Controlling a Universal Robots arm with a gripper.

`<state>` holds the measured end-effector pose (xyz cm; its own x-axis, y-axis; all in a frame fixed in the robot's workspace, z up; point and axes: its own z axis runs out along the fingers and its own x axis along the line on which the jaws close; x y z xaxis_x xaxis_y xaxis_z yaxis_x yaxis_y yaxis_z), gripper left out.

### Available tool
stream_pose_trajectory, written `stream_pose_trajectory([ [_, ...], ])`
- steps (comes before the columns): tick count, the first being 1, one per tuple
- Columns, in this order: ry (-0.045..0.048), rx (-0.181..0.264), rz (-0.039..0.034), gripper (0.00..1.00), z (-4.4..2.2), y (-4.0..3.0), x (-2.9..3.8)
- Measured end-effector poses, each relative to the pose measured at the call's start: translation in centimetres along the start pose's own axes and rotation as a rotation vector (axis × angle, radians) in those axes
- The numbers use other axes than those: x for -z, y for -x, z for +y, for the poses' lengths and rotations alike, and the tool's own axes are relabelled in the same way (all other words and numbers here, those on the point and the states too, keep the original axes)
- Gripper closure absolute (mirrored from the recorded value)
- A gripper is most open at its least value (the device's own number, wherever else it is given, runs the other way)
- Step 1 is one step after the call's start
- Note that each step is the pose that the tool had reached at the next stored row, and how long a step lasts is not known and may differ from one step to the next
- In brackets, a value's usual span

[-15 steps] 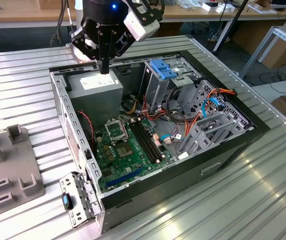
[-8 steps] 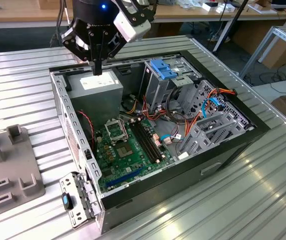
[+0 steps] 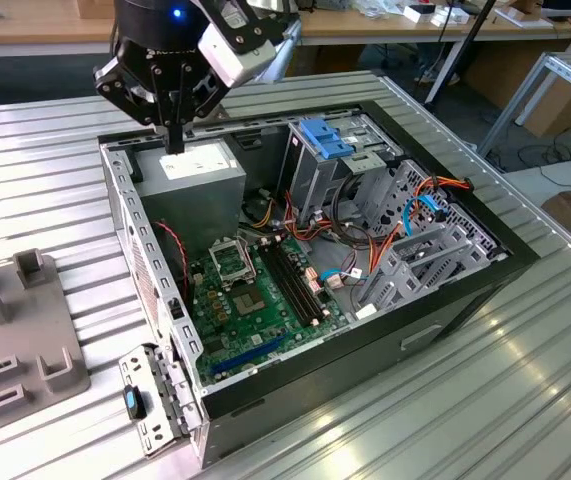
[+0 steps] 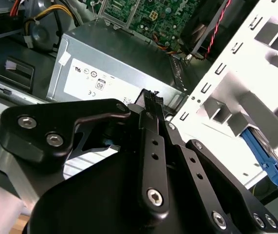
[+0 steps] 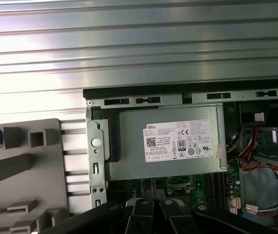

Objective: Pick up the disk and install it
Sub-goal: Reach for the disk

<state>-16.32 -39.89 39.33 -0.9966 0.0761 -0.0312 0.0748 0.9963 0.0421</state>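
I held gripper (image 3: 175, 143) above power-supply box (image 3: 193, 190), fingers pressed together, nothing between them. Disk (image 4: 268, 161) sat outside case, beside power-supply box, apparently in grey fixture (image 3: 25, 350); probably staged there for easy pickup.

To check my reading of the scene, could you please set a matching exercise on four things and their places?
1. black robot gripper
2. grey metal power-supply box with white label
3. green circuit board
4. grey plastic fixture block

a. on the ribbed metal table
b. flat on the open black computer case's floor
c. in the air above the case
d. in a corner inside the case

Pairs: 1-c; 2-d; 3-b; 4-a
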Motion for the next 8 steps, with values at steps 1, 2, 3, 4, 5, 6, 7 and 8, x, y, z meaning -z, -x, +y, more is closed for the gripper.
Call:
stream_pose_trajectory([
  [1,0.0,0.0,0.0,0.89,-0.01,-0.09,0.0],
  [2,0.0,0.0,0.0,0.89,-0.01,-0.2,0.01],
  [3,0.0,0.0,-0.0001,0.89,-0.02,-0.3,0.01],
  [4,0.0,0.0,-0.0004,0.89,-0.04,-0.59,0.02],
  [5,0.0001,0.0,-0.0005,0.89,-0.06,-0.85,0.03],
  [6,0.0,0.0,-0.0005,0.89,-0.06,-0.87,0.03],
  [7,0.0,0.0,-0.0004,0.89,-0.07,-0.88,0.03],
  [8,0.0,0.0,-0.0005,0.89,-0.06,-0.89,0.03],
])
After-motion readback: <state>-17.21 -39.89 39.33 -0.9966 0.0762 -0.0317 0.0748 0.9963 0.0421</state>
